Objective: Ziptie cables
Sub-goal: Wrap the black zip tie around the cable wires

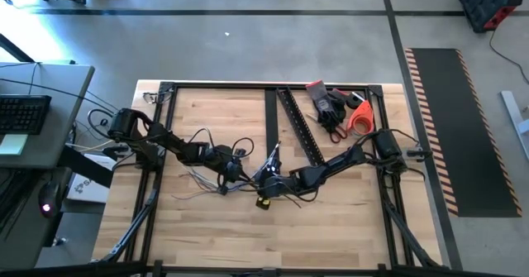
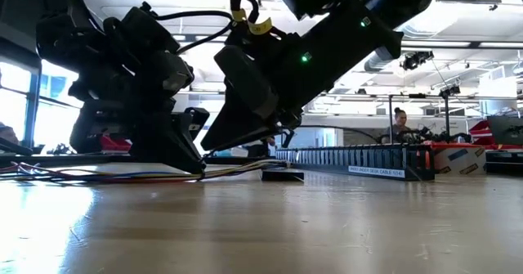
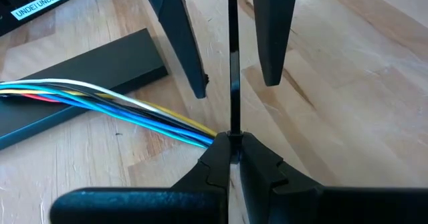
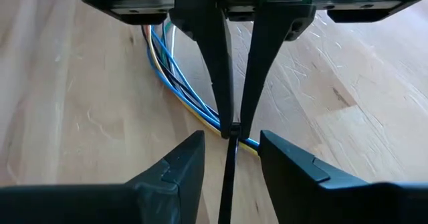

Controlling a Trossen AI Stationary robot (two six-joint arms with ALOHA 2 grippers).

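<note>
— Cables (image 3: 114, 103) where?
— Bunched on wooden table (image 1: 223, 227), about seven o'clock from centre, fanning toward nine o'clock.
— Left gripper (image 3: 231, 147)?
— Pressed together, pinching black zip tie (image 3: 233, 63) partway along bundle.
— Right gripper (image 4: 231, 150)?
— Opposite, at three o'clock of bundle, fingers (image 4: 180, 167) spread either side of zip tie strap, not touching.
— Elsewhere?
— Black rails (image 1: 299, 124), gloves (image 1: 326, 103) near one o'clock.

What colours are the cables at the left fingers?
Blue, yellow, white, black, with some red, on the cables; clearest in the left wrist view.
</note>
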